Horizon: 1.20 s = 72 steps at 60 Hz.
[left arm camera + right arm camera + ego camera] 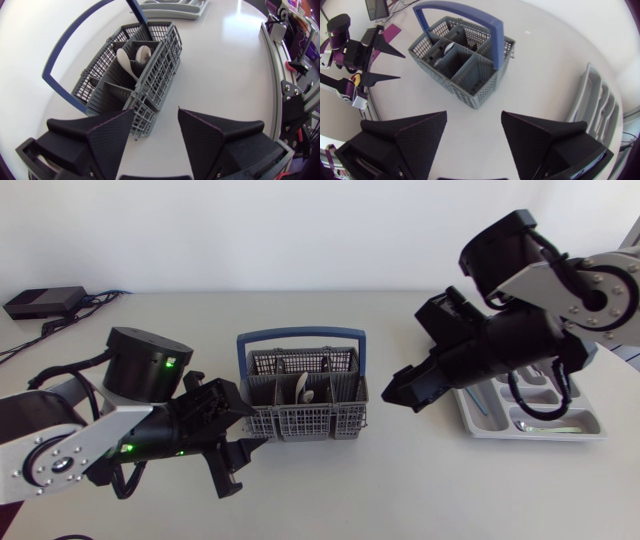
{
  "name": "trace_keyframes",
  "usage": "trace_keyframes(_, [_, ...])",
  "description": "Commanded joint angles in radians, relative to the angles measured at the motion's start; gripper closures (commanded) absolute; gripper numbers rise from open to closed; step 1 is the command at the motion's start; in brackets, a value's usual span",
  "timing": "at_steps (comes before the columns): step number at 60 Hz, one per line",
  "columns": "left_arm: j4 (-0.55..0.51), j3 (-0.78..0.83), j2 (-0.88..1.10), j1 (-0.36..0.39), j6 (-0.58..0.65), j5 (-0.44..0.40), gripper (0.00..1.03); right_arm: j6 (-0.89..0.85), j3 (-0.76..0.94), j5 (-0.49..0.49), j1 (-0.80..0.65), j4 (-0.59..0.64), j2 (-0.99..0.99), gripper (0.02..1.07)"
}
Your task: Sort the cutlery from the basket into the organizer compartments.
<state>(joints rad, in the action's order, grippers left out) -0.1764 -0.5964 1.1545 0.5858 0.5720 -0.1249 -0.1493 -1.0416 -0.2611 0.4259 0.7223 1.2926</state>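
The grey cutlery basket (300, 408) with a blue handle (300, 336) stands mid-table, with spoons (304, 387) upright in a middle pocket. My left gripper (250, 435) is open just left of the basket's near corner. In the left wrist view the gripper (155, 132) has one finger beside the basket (150, 75), and the spoons (134, 56) lie ahead of it. My right gripper (398, 393) hangs open and empty between the basket and the grey organizer (590, 425). The right wrist view shows this gripper (472, 132) above bare table, with the basket (470, 75) ahead and the organizer (597, 107) beside it.
Some cutlery lies in the organizer's compartments (545, 405). A black box (42, 302) with cables sits at the table's back left. My left gripper (377, 62) shows beyond the basket in the right wrist view.
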Motion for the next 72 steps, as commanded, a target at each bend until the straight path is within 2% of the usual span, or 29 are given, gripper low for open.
trace_keyframes(1, [0.018,-0.037,0.033,0.012,-0.008,0.007,0.42,0.077,-0.026,-0.018,0.034,-0.029,0.043,0.29])
trace_keyframes(12, [0.028,-0.063,0.074,0.02,-0.008,0.014,0.42,0.234,-0.075,-0.075,0.074,-0.075,0.103,0.29])
trace_keyframes(20, [0.028,-0.082,0.093,0.02,-0.004,0.016,0.42,0.3,-0.078,-0.073,0.113,-0.15,0.132,0.28])
trace_keyframes(22, [0.028,-0.085,0.096,0.019,-0.003,0.016,0.42,0.318,-0.084,-0.072,0.12,-0.159,0.145,0.25])
trace_keyframes(29, [0.031,-0.092,0.111,0.02,0.003,0.019,0.42,0.393,-0.12,-0.052,0.142,-0.162,0.195,0.21])
trace_keyframes(45, [0.032,-0.106,0.131,0.019,0.009,0.021,0.42,0.455,-0.161,-0.035,0.195,-0.172,0.287,0.22])
trace_keyframes(55, [0.038,-0.105,0.14,0.017,0.012,0.021,0.42,0.479,-0.158,-0.036,0.206,-0.219,0.333,0.4])
trace_keyframes(64, [0.054,-0.092,0.148,0.019,0.011,0.021,0.42,0.498,-0.172,-0.036,0.218,-0.219,0.367,0.41])
trace_keyframes(72, [0.084,-0.075,0.168,0.028,0.009,0.025,0.42,0.513,-0.186,-0.04,0.218,-0.219,0.392,0.48])
